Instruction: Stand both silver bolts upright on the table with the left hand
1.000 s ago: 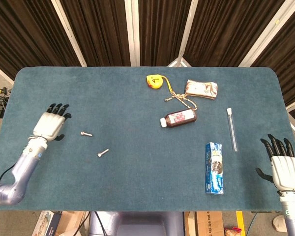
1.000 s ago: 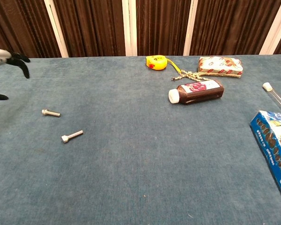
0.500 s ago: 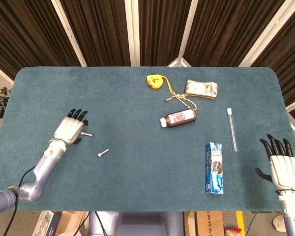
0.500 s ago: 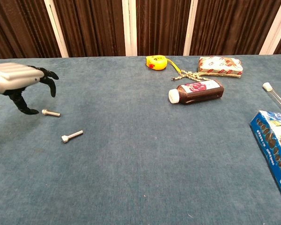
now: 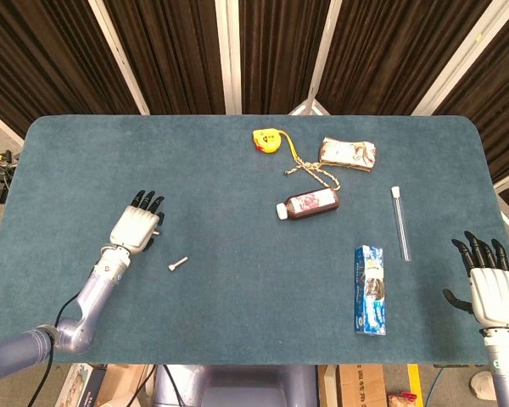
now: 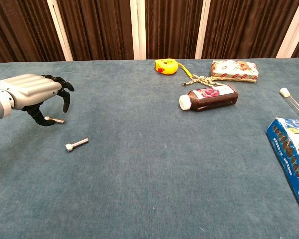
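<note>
Bolts are both lying flat on the tabletop [image 6: 154, 189], one [image 6: 55, 120] right under the left hand's [image 6: 32, 92] spread, empty fingers [image 6: 66, 97], other bolt [image 6: 76, 145] just beside them, right hand [image 5: 494, 292] open too.

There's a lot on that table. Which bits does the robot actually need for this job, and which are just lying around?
Needed:
two small silver metal bolts, one under the left hand, one lying nearer
left hand

Lying about:
yellow tape measure
knotted rope
patterned snack packet
brown bottle
clear glass tube
blue box
</note>
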